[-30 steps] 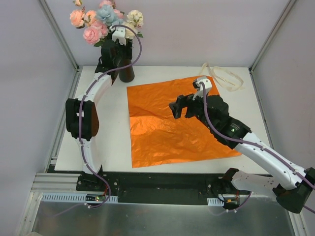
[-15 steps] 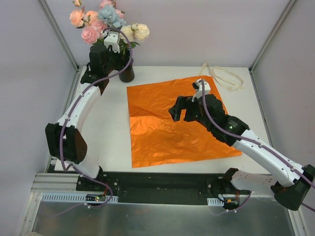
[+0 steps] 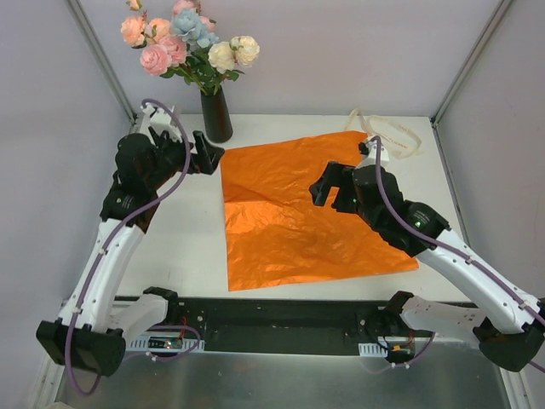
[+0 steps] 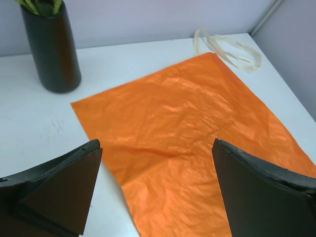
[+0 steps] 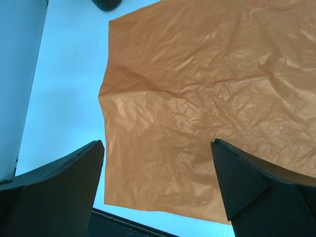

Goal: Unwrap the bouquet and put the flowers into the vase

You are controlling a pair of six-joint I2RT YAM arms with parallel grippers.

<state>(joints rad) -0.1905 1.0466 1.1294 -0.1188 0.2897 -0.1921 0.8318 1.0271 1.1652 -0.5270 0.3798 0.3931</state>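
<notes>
Flowers point(image 3: 192, 43) stand in the vase point(image 3: 216, 115) at the far left of the table point(image 3: 179, 247), stems down in its mouth. The topmost blooms are cut off by the upper edge of the overhead view. The left wrist view shows only the vase's black body and a few green stem ends at its rim, and the right wrist view catches just a dark sliver of its base at the top edge.

The orange paper point(image 3: 298, 213) lies unfolded and creased in the middle of the table, with its far left corner near the vase but apart from it. The right arm covers part of the sheet's right side from above. The cream ribbon point(image 3: 387, 132) lies loose beyond the paper's far right corner, and the wrist of the right arm hides its near end.

The left gripper point(image 3: 209, 153) hangs just near of the vase, jaws spread wide and holding nothing. The right gripper point(image 3: 326, 185) hangs over the paper, equally wide and empty. Both sit high above the surface.
</notes>
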